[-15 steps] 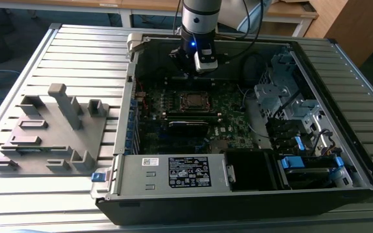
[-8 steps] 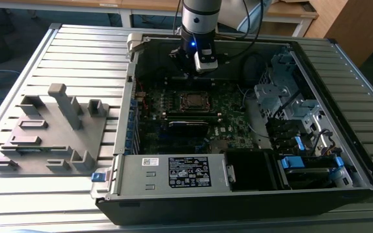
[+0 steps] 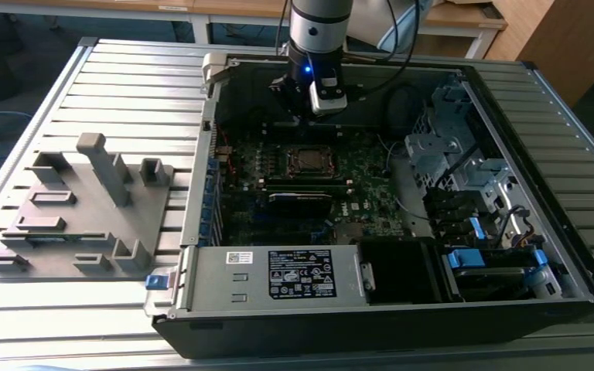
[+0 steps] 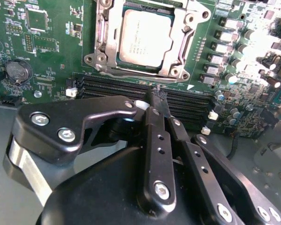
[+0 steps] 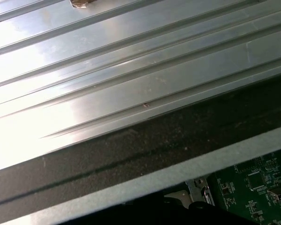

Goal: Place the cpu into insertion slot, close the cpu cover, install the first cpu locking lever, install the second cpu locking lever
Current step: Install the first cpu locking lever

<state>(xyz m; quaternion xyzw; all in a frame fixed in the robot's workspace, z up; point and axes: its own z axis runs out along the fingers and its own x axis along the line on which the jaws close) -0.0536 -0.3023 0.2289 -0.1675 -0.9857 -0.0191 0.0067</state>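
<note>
The cpu [image 4: 145, 37] already lies in the insertion slot [image 4: 180, 58], upper centre of the second wrist view; in the exterior view it sits at the middle of the frame, inside the open computer case [image 3: 276, 340] on the ribbed metal worktop [image 3: 90, 309]. Its dull silver-grey lid is square with rounded corners and appears flat and level inside the silvery frame, which lies close around it. Whether the cpu cover is fully down or the levers are latched, I cannot tell.

The gripper [image 4: 155, 96] hangs above the board, its tip over the long black memory slots [image 4: 145, 91] just below the socket, touching nothing. The jaws look drawn together on nothing.

By my judgement the cover and levers are the work in hand. To do it well, the tip should meet thin metal squarely, press straight down rather than sideways, and stay off the chip's top and the small capacitors [image 4: 225, 51] at the socket's right.
</note>
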